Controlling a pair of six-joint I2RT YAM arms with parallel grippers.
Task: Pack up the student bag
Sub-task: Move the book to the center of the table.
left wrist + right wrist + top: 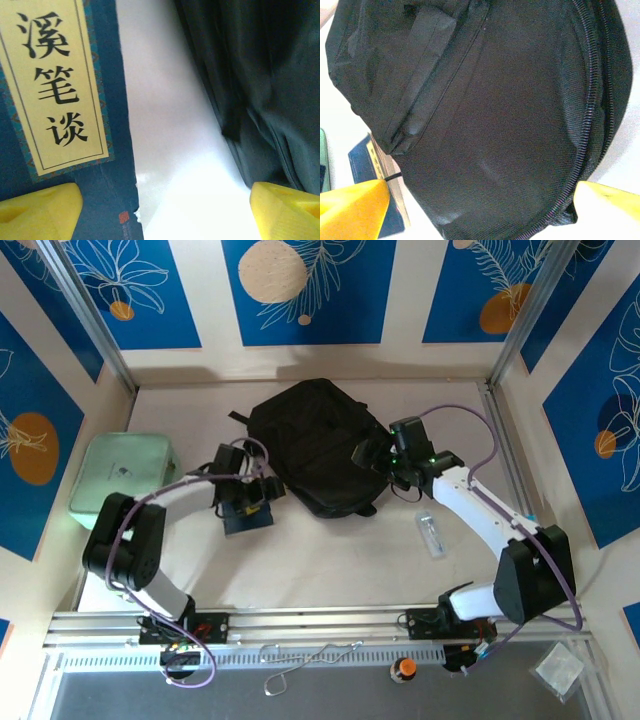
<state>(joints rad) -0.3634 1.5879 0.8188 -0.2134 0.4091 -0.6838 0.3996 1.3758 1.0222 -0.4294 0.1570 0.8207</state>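
Both stand spread: left pincer [161, 212] above a blue book [60, 100], right pincer [480, 212] above the student bag [318, 448], flat mid-counter [330, 560], long axis far-to-near, narrower end farthest.

Blue book [65, 100] cut off at frame edges; student bag [485, 125] cropped too; small clear item [430, 535] unidentifiable.

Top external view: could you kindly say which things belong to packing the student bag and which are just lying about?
Likely part of the job: student bag; blue book; mint-green zip case; small clear bottle.
Just lying about, near the front rail: wire hook; orange-capped object; clear plastic packet.
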